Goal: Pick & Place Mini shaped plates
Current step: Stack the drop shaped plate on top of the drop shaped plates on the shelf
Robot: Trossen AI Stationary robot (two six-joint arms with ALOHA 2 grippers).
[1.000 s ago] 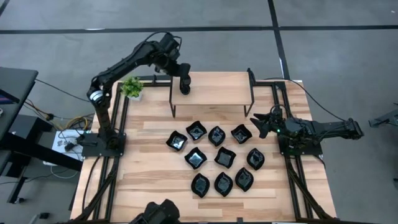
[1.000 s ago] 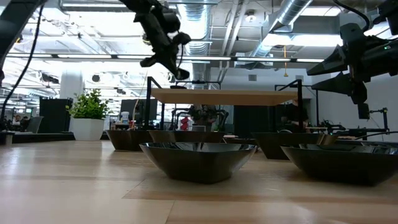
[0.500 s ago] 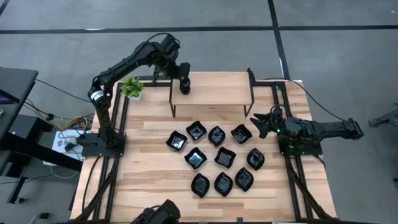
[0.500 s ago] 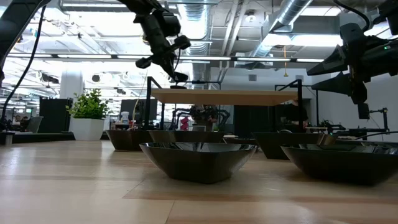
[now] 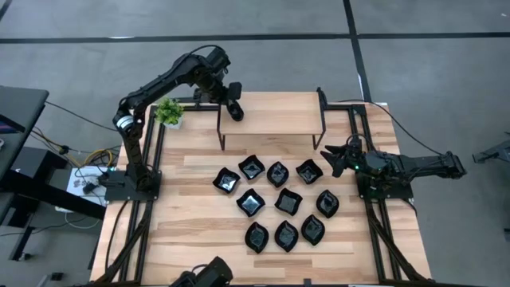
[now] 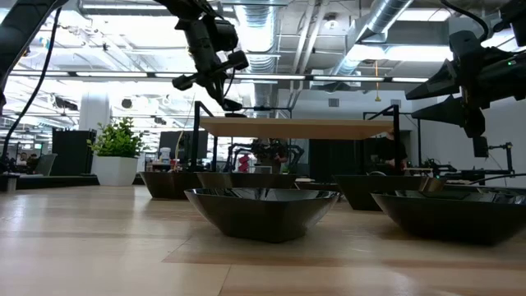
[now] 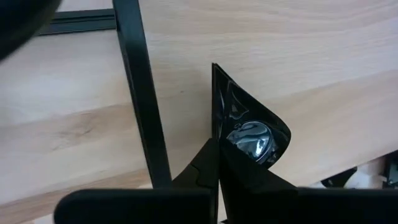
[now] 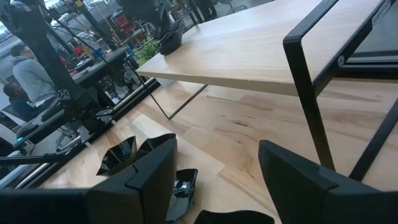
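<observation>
The mini shaped plates [image 5: 277, 203] are glossy black with pale glints, the table [image 5: 199, 223] is striped light wood (as is the raised shelf [image 5: 275, 115] on its black frame), both arms are dark, and the small plant [image 5: 168, 111] is green in a white pot.
</observation>
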